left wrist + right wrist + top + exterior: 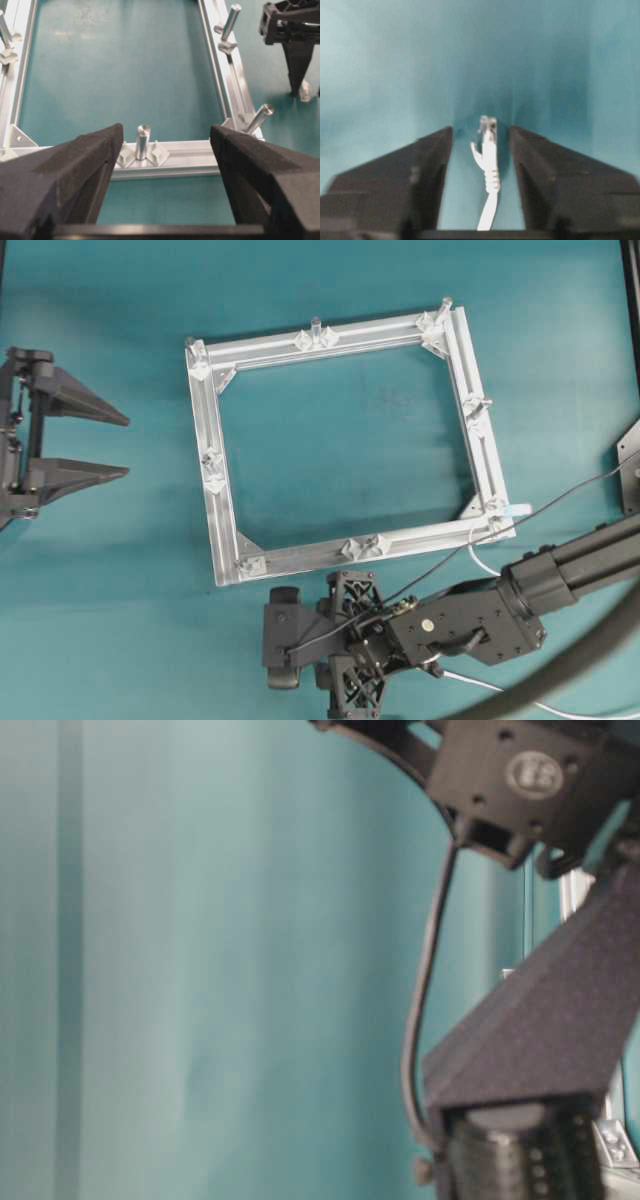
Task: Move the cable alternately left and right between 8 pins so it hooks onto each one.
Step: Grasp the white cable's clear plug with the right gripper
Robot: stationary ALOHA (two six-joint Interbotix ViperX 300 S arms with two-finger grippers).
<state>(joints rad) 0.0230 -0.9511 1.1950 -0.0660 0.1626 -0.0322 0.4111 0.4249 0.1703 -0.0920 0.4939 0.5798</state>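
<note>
Between the right gripper's (480,150) half-open jaws lies the cable's (487,170) plug end, flanked by both fingers but not yet touched, on the teal table (120,570) below the frame (225,530). No cable rounds any of the pins (316,328), so all eight hooks remain. At far left, the left gripper (95,445) gapes wide, empty.

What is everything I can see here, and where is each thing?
Square silver aluminium rail frame: one, silver, middle of the teal table.
Short silvery upright pins: eight, spaced along the frame's rails.
Thin white cable with plug tip: one, white, between the right gripper's fingers, jaws not visibly touching it.
Teal table: one, under everything.
Thin black robot wire: one, along the right arm.
Left gripper: black, open, left of frame.
Right gripper: black, below the frame.
</note>
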